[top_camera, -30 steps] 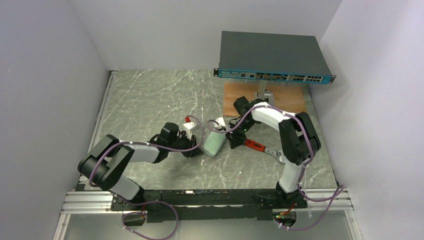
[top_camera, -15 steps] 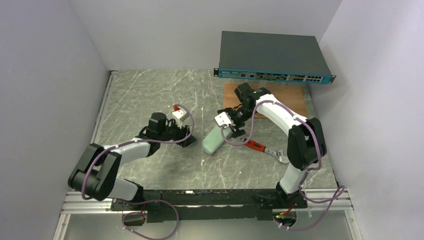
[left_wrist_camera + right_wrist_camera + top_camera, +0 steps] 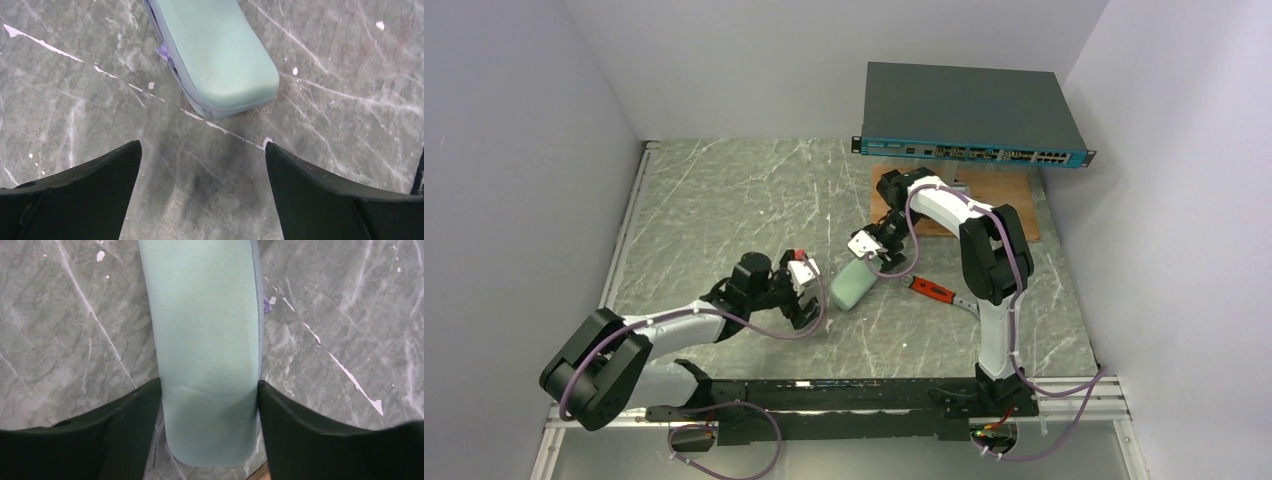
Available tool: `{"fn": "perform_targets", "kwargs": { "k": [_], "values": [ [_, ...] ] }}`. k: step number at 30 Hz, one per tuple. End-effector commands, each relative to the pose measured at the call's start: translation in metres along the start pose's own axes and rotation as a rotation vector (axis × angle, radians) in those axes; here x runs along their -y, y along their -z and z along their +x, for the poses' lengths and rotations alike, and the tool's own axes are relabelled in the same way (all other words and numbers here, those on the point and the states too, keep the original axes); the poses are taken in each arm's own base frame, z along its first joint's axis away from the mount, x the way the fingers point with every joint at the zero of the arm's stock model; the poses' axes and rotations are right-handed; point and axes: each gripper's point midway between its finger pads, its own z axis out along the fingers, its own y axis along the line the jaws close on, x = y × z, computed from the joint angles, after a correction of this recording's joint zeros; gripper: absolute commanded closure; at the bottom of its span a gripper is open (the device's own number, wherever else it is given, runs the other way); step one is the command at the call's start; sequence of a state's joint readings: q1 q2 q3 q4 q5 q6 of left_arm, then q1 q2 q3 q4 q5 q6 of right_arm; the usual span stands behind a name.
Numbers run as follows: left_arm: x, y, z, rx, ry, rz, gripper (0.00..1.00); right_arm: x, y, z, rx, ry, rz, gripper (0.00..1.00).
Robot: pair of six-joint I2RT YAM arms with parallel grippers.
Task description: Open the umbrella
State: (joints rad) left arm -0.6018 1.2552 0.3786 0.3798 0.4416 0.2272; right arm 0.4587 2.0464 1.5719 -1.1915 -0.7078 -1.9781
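The umbrella itself is hidden. A mint-green oblong clamshell case (image 3: 852, 285) lies shut on the marble table, with a small lavender scrap (image 3: 162, 50) poking out of its seam. My right gripper (image 3: 871, 262) straddles the case's far end. In the right wrist view both black fingers (image 3: 280, 415) flank the sides of the case (image 3: 205, 315), with the right gripper (image 3: 208, 382) not yet closed on it. My left gripper (image 3: 804, 290) hovers low over bare table just short of the case's near end (image 3: 215, 50). The left gripper (image 3: 202, 144) is wide open and holds nothing.
A grey network switch (image 3: 969, 115) stands raised at the back right above a wooden board (image 3: 1014, 200). A red-handled tool (image 3: 932, 290) lies right of the case under the right arm. Grey walls close in on the left, back and right.
Both grippers opened. The left one pulled away to the left, then came back toward the case's near end. The right one lifted off, then settled around the case's far end.
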Motion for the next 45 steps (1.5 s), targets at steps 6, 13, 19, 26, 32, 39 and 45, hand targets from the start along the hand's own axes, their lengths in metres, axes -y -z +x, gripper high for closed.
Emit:
{"fn": "perform_targets", "kwargs": {
  "k": [6,13,19,26,32,39,45],
  "values": [
    [0.012,-0.018,-0.018,0.075,-0.423,-0.004,0.24,-0.041,-0.004,0.002,0.009,-0.145,-0.143,0.59],
    [0.012,-0.031,-0.022,0.094,-0.519,0.037,0.55,-0.053,-0.005,0.0,0.032,-0.253,-0.222,0.76],
    [0.015,-0.038,-0.02,0.096,-0.507,0.065,0.62,-0.062,-0.008,-0.001,0.037,-0.271,-0.234,0.79],
    [0.012,-0.048,-0.018,0.085,-0.523,0.091,0.65,-0.059,-0.01,-0.001,0.045,-0.272,-0.23,0.81],
    [0.002,-0.053,-0.014,0.072,-0.514,0.1,0.79,-0.058,-0.009,0.0,0.042,-0.265,-0.226,0.85],
    [0.009,-0.045,-0.013,0.056,-0.474,0.138,1.0,-0.054,-0.012,0.001,0.049,-0.305,-0.201,0.98],
    [0.026,-0.031,-0.009,0.047,-0.403,0.17,1.0,-0.045,-0.008,0.008,0.054,-0.384,-0.155,1.0]
  ]
}}
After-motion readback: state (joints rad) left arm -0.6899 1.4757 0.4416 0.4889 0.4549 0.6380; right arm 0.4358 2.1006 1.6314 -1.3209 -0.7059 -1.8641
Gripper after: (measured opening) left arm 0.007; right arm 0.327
